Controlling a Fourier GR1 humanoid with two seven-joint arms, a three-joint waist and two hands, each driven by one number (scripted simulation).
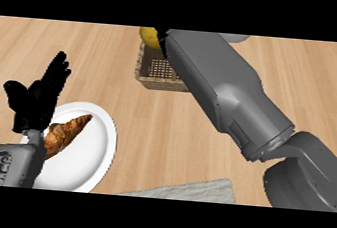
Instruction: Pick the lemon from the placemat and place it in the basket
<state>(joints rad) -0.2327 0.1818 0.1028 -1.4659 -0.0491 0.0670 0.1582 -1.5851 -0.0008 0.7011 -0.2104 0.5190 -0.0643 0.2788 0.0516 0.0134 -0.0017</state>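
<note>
The yellow lemon [148, 36] shows at the top of the head view, over the far end of the woven basket [154, 74]. My right hand [161, 35] is almost wholly hidden behind its own grey forearm; a bit of black finger lies curled against the lemon. The forearm stretches diagonally from the lower right across the basket's right side and hides part of it. The grey placemat [187, 190] lies at the bottom middle with nothing visible on it. My left hand [36, 98] rests open at the left, fingers up.
A white plate [90, 155] holding a croissant [66, 130] sits at the lower left, partly behind my left hand and forearm. Bare wooden counter lies between the plate, the basket and the placemat.
</note>
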